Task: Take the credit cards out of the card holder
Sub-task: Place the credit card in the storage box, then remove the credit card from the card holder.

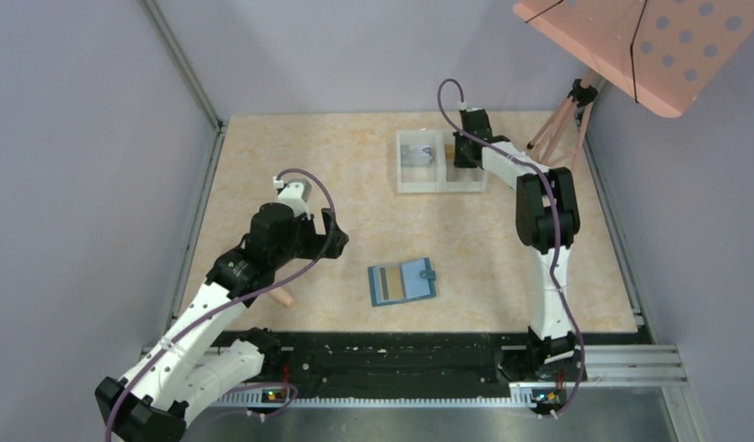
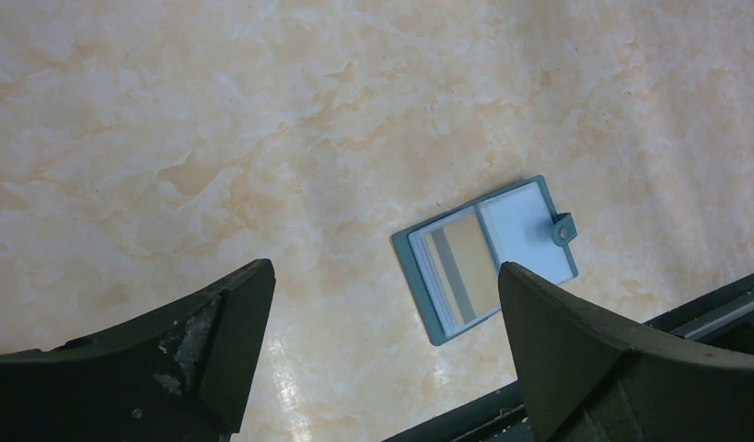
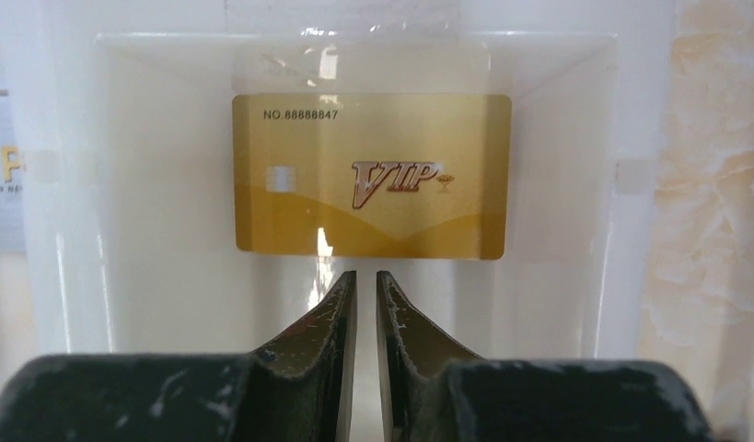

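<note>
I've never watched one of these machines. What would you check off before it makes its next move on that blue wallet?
1. Card holder lying open on the table: ok.
2. Card holder emptied: not ok; a striped card sits in its pocket.
3. Left gripper open and empty: ok.
4. Gold VIP card flat in the white tray, clear of the right gripper: ok.
5. Right gripper open for another pick: not ok; its fingers are nearly together.
</note>
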You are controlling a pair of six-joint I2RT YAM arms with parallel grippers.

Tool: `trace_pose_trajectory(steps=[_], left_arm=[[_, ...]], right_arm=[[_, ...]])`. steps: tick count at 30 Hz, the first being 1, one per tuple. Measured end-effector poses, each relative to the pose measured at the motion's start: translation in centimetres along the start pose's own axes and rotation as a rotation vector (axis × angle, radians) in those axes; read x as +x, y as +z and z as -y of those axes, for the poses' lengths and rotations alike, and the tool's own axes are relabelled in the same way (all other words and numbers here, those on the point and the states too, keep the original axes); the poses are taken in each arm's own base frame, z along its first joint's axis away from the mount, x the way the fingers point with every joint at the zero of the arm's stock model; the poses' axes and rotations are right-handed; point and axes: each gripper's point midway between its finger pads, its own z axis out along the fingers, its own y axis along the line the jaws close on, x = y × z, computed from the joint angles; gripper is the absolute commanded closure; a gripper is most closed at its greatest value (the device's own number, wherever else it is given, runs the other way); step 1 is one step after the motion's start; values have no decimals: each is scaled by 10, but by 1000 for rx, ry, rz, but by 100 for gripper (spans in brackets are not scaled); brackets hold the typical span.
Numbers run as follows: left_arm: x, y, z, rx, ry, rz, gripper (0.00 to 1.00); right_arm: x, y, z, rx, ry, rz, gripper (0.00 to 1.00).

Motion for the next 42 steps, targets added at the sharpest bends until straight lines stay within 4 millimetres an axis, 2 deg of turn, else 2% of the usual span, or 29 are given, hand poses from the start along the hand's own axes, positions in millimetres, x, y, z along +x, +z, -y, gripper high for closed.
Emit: trace_pose_trajectory(steps=[3, 8, 14, 18, 21, 25, 28, 32, 36, 42], left_arm=[[3, 0, -4, -21, -7, -9, 4], [12, -1, -6, -36, -39, -46, 7], [26, 8, 2, -3, -92, -120, 9], [46, 19, 9, 35, -140, -205, 11], [60, 28, 13, 57, -176, -261, 13], [85, 43, 13, 66, -219, -358, 17], [105, 53, 11, 54, -244, -449, 21], [117, 59, 4, 17, -255, -487, 21], [114, 60, -6, -38, -245, -457, 20], [92, 46, -19, -110, -218, -339, 20]], right_arm=[[1, -9, -2, -13, 0, -19, 84], [-13, -47, -9, -57, 16, -30, 84], [-36, -117, -14, -104, 46, 17, 81], [-30, -159, -20, -149, 57, 30, 80], [-12, -185, -32, -205, 66, 16, 77], [25, -212, -53, -278, 53, -28, 75], [60, -230, -77, -335, 23, -75, 69], [103, -252, -111, -414, -6, -122, 63], [152, -279, -155, -494, -44, -166, 56], [189, -296, -191, -494, -64, -183, 46]])
